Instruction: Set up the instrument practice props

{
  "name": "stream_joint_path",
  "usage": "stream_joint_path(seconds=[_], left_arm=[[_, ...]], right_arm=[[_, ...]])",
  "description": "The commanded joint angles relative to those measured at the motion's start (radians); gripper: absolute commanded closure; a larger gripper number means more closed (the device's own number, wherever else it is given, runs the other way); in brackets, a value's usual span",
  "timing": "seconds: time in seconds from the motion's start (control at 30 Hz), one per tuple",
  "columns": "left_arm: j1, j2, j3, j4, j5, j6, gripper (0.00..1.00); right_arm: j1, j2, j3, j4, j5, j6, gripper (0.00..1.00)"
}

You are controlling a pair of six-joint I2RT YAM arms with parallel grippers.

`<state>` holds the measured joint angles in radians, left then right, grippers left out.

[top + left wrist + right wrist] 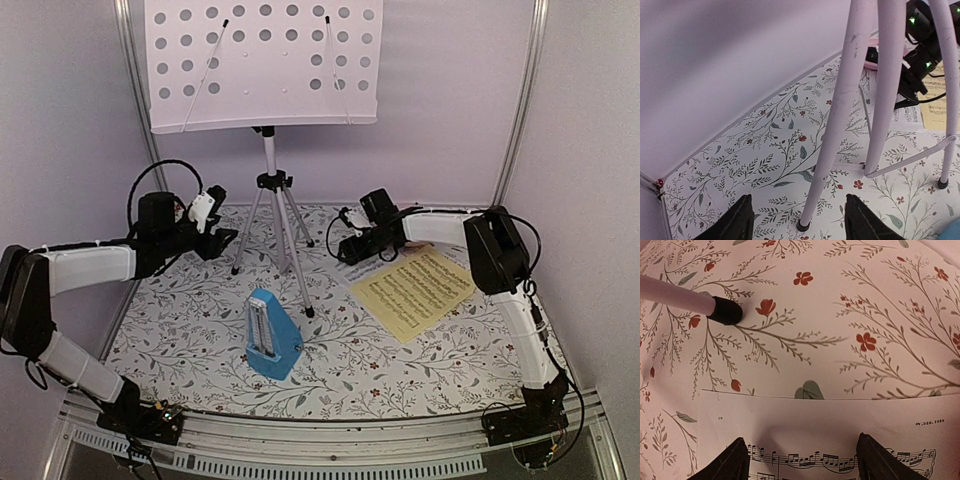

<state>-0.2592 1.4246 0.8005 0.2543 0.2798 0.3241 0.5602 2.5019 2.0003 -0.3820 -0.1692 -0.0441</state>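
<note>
Done: pale perforated music stand (262, 62) upright, blue pyramid metronome (270, 335) placed. Pending: yellow music sheet (413, 290), white music sheet (815, 422) unmounted. Jaws of left gripper (797, 220) and right gripper (800, 460) apart.

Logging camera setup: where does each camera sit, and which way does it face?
Top external: high behind, looking down at music stand, metronome, yellow sheet; left arm, right arm show.
Left wrist: low, facing the tripod legs; left gripper shows.
Right wrist: close above the white sheet; right gripper shows.
Shared: tripod legs, all three.
</note>
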Motion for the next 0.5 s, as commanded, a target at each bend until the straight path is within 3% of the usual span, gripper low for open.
stream_joint_path(seconds=[0.0,0.27,0.37,0.47], left_arm=[[0.011,0.027,0.015,0.038,0.017,-0.011,0.37],[0.012,0.039,0.012,0.021,0.075,0.002,0.37],[0.013,0.035,0.006,0.006,0.106,0.012,0.37],[0.013,0.035,0.012,-0.018,0.126,0.018,0.37]], right_arm=[[-0.002,-0.103,-0.234,-0.126,0.038,0.02,0.25],[-0.006,-0.377,-0.651,0.007,-0.002,0.034,0.26],[-0.005,-0.451,-0.708,0.146,-0.074,-0.006,0.27],[-0.005,-0.458,-0.651,0.243,-0.137,-0.052,0.27]])
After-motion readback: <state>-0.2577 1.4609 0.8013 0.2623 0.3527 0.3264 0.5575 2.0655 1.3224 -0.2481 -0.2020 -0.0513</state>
